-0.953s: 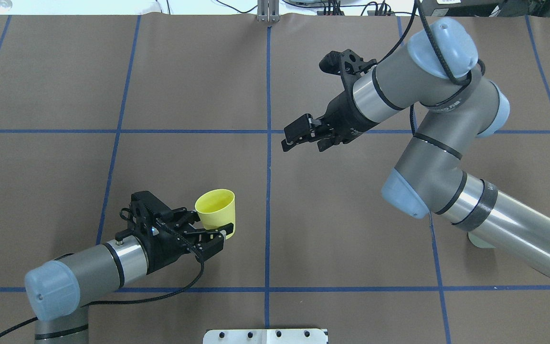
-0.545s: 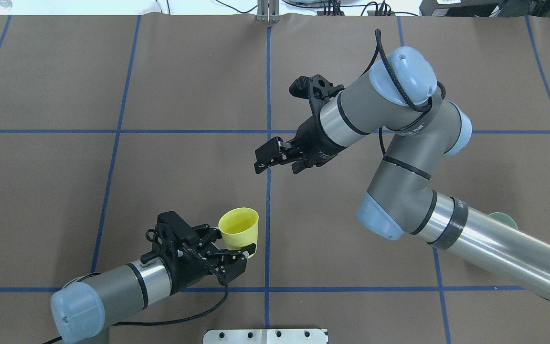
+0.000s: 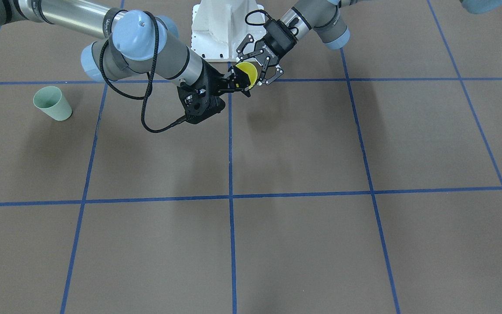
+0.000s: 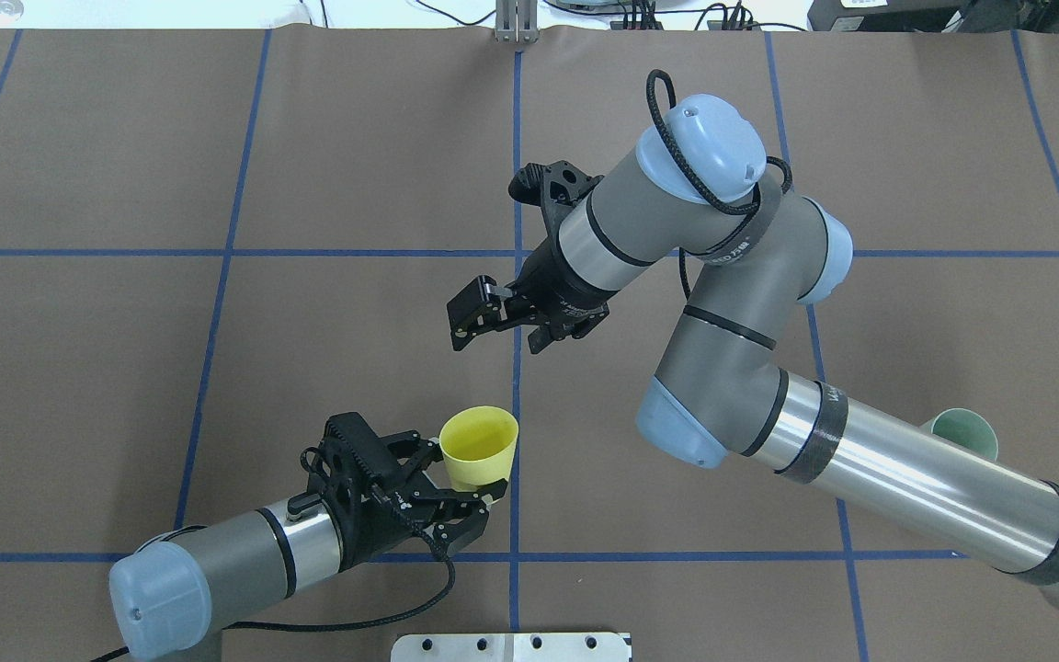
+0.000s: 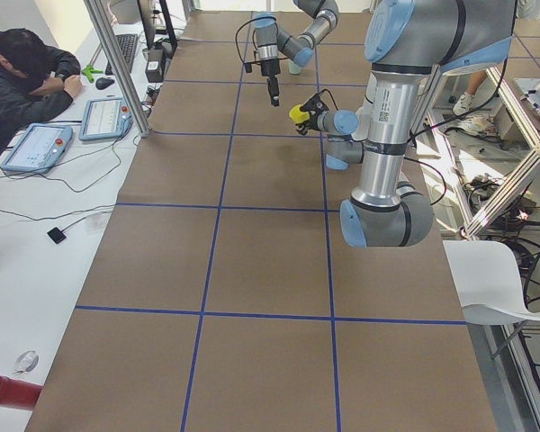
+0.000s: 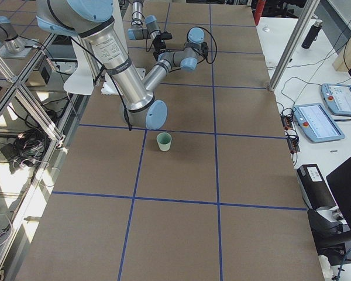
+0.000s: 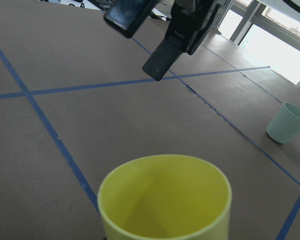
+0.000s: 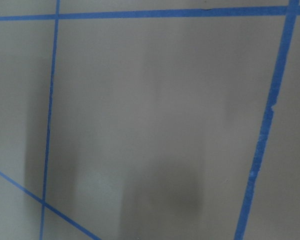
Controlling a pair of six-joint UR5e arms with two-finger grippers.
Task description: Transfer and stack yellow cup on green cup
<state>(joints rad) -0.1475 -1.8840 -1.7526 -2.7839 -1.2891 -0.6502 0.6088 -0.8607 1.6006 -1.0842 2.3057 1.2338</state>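
My left gripper is shut on the lower part of the yellow cup, held upright and mouth up, just left of the centre tape line. The left wrist view looks into the cup's empty mouth. My right gripper is open and empty, hanging above and beyond the cup; its two fingers show apart in the left wrist view. In the front view the right gripper sits close to the yellow cup. The green cup stands upright on the table on my right side, partly hidden by the right forearm in the overhead view.
The brown table is marked by blue tape lines. The robot's white base plate is at the near edge. The right forearm stretches low across the right half. A person and tablets are at a side desk.
The right arm has swung left and toward me, bringing its open gripper near the yellow cup. The left gripper has carried the yellow cup rightward toward the centre line.
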